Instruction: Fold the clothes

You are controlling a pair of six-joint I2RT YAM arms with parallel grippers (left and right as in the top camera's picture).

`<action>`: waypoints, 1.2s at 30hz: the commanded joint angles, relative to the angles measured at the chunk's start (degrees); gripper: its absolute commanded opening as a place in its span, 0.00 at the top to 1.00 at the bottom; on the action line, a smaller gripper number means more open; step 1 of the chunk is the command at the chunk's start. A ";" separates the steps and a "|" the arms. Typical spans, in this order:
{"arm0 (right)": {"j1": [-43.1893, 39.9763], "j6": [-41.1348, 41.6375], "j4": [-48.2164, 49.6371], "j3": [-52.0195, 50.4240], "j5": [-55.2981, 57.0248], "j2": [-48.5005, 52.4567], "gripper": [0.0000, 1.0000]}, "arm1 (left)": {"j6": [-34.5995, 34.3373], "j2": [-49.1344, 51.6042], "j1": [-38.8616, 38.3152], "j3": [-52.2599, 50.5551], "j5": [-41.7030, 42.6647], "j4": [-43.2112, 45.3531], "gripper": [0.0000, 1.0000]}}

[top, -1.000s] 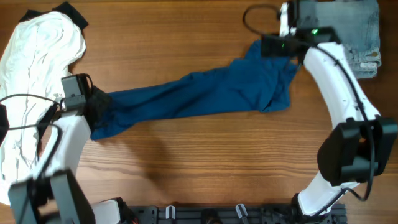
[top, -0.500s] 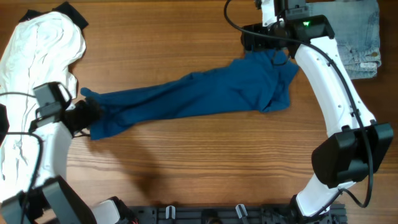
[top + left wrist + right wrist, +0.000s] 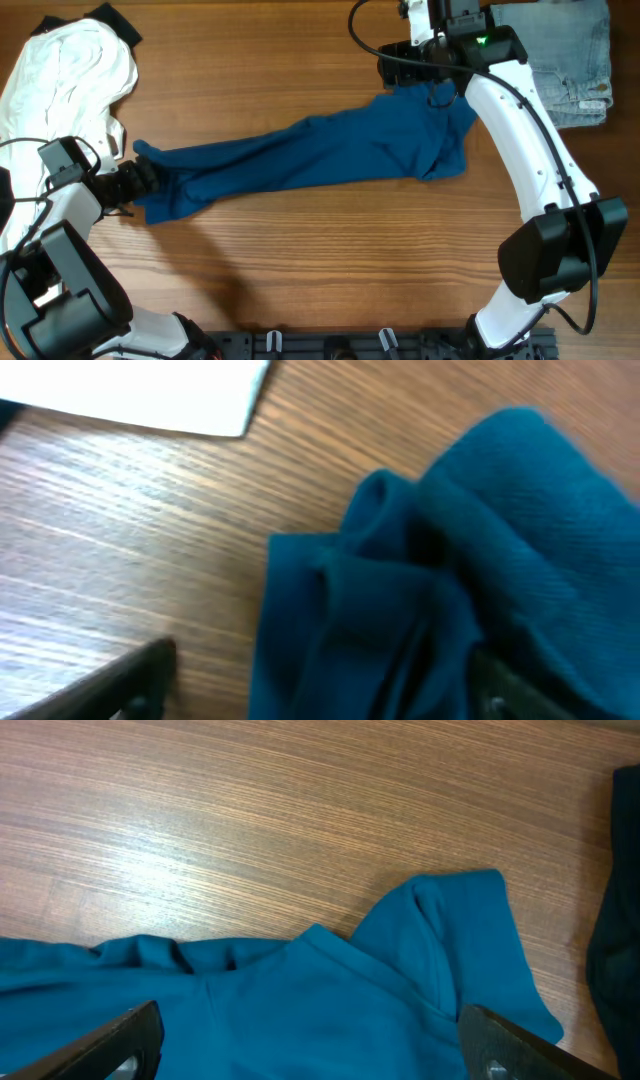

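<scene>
- Jaws on both arms are seen apart: the left jaws straddle the 9 o'clock end of the dark-blue shirt (image 3: 320, 150), the right jaws hover over its 1 o'clock end, and nothing is clamped.
- The shirt is stretched out, bunched and unfolded, across the worktop (image 3: 300, 270).
- The white garment (image 3: 60, 80) is heaped at 10 o'clock.
- The jeans (image 3: 575, 60), at 2 o'clock, appear folded.
- Folding is judged barely begun.
</scene>
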 commanded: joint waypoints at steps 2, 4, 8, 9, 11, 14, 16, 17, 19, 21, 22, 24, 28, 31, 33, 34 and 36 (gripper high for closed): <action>0.09 -0.74 0.00 0.11 -0.63 0.50 0.06 | -1.46 2.73 -4.28 -1.09 3.74 -3.69 0.32; 0.09 -0.70 0.02 0.11 -0.63 0.50 0.06 | -4.24 2.73 -6.01 -1.09 3.67 -5.31 0.53; 0.09 -0.52 -0.26 0.11 -0.72 0.50 0.06 | -12.52 2.51 -6.51 -1.09 -4.39 -5.68 0.96; 0.09 -0.31 -0.79 0.09 -1.22 0.52 0.06 | -14.67 1.90 -5.40 -0.90 -5.64 -5.70 0.96; 0.09 -0.28 -2.16 -0.07 -3.04 0.74 0.06 | -16.31 0.20 -3.23 1.09 -5.53 -7.96 0.96; 0.09 -0.11 -4.15 -1.07 -4.13 1.01 0.06 | -16.02 -3.43 -0.20 6.99 -7.58 -14.67 0.96; 0.09 -0.11 -4.79 -1.20 -4.13 1.53 0.06 | -14.67 -5.62 1.07 11.54 -10.86 -19.82 0.96; 0.09 -0.11 -4.79 -1.27 -4.13 1.66 0.06 | -13.44 -6.29 1.36 13.40 -11.72 -21.73 0.96; 0.09 -0.09 -4.76 -1.36 -4.13 2.29 0.06 | -12.74 -7.10 1.40 16.39 -13.55 -24.63 0.96; 0.09 -0.15 -4.72 -1.38 -4.11 2.86 0.06 | -10.80 -7.45 1.07 20.17 -14.12 -28.17 0.96; 0.09 -0.13 -4.57 -1.38 -4.11 2.99 0.06 | -10.01 -7.45 0.79 21.62 -14.10 -29.68 0.96; 0.09 -0.13 -4.33 -1.38 -4.11 3.15 0.06 | -10.01 -7.45 -0.11 23.23 -14.05 -31.54 0.96; 0.09 -0.13 -4.13 -1.38 -4.11 3.19 0.06 | -10.08 -7.43 -6.21 24.11 -12.28 -32.89 0.96; 0.09 -0.15 -4.11 -1.38 -4.11 3.19 0.06 | -12.31 -7.21 -13.94 24.09 -8.87 -31.26 0.96; 0.07 -0.13 -4.11 -1.38 -4.09 3.19 0.06 | -13.57 -6.64 -19.61 24.09 -8.55 -29.31 0.96; 0.09 -0.13 -4.17 -1.38 -4.09 3.19 0.06 | -14.03 -6.12 -22.73 24.09 -8.50 -28.17 0.96; 0.09 -0.13 -4.26 -1.38 -4.09 3.19 0.06 | -14.91 -4.94 -27.78 24.09 -8.24 -26.67 0.96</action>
